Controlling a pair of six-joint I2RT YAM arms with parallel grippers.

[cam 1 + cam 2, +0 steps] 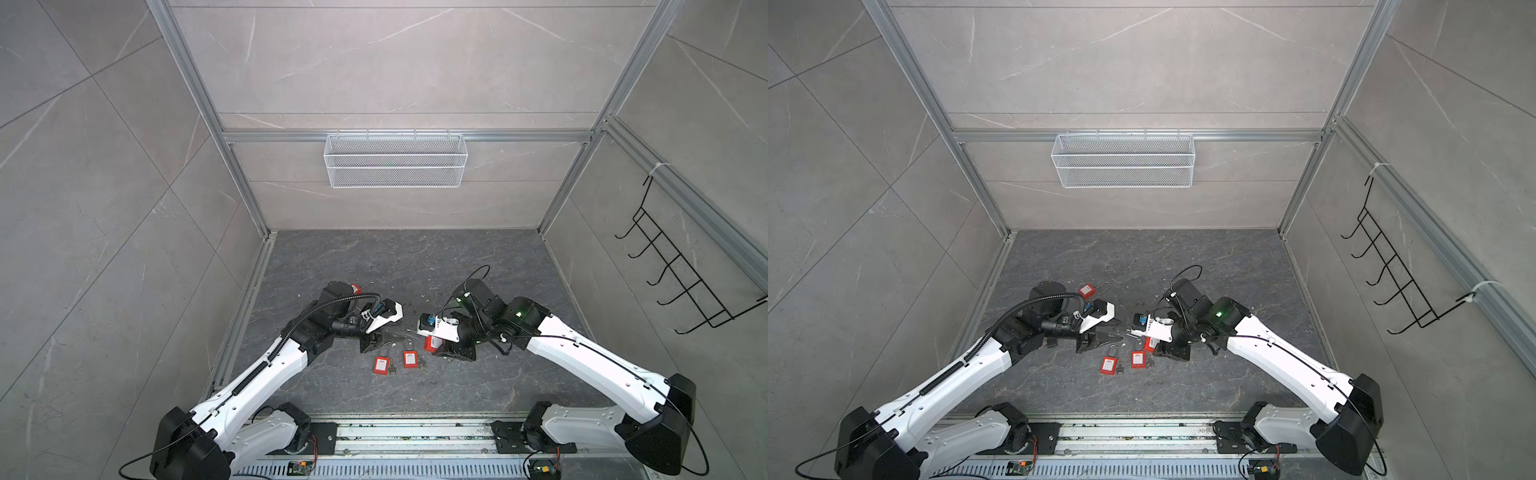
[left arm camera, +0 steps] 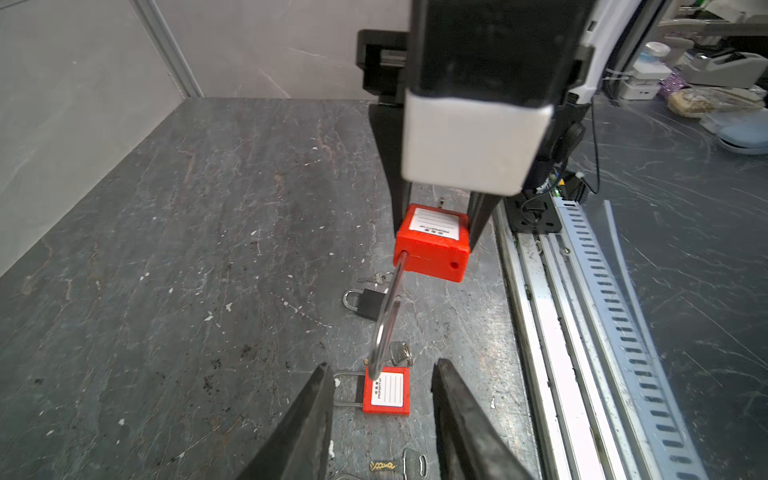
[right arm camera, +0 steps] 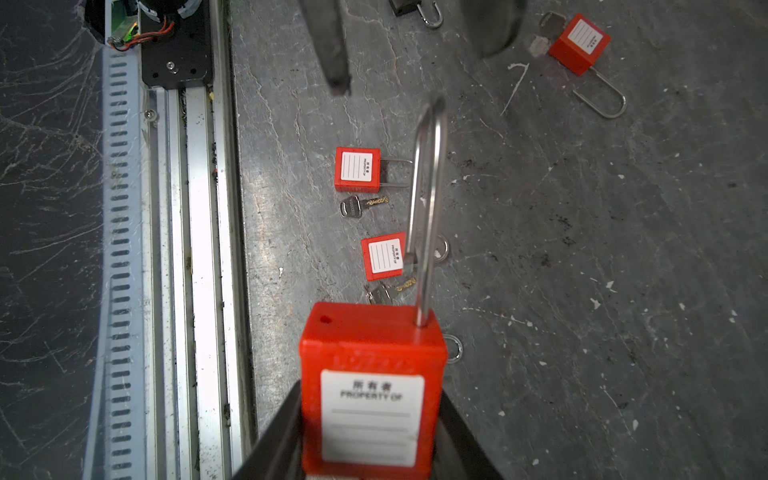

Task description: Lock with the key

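Note:
My right gripper [image 3: 370, 424] is shut on the body of a red padlock [image 3: 370, 374], which hangs above the floor. Its long steel shackle [image 3: 428, 199] stands open: one leg sits in the body and the other hole [image 3: 325, 319] is bare. The shackle's bend points at my left gripper [image 2: 382, 365], which is open with nothing between its fingers. In both top views the two grippers [image 1: 388, 336] [image 1: 432, 345] face each other over the floor. A key [image 3: 361, 205] lies flat beside a red padlock [image 3: 357, 168] on the floor.
A second red padlock [image 3: 384, 255] lies on the floor with keys [image 3: 386, 291] beside it. A third one [image 3: 579, 41] sits farther back, and a small black padlock [image 2: 368, 303] is nearby. The arms' base rail [image 3: 199, 208] runs along the front edge. A wire basket [image 1: 395, 160] hangs on the back wall.

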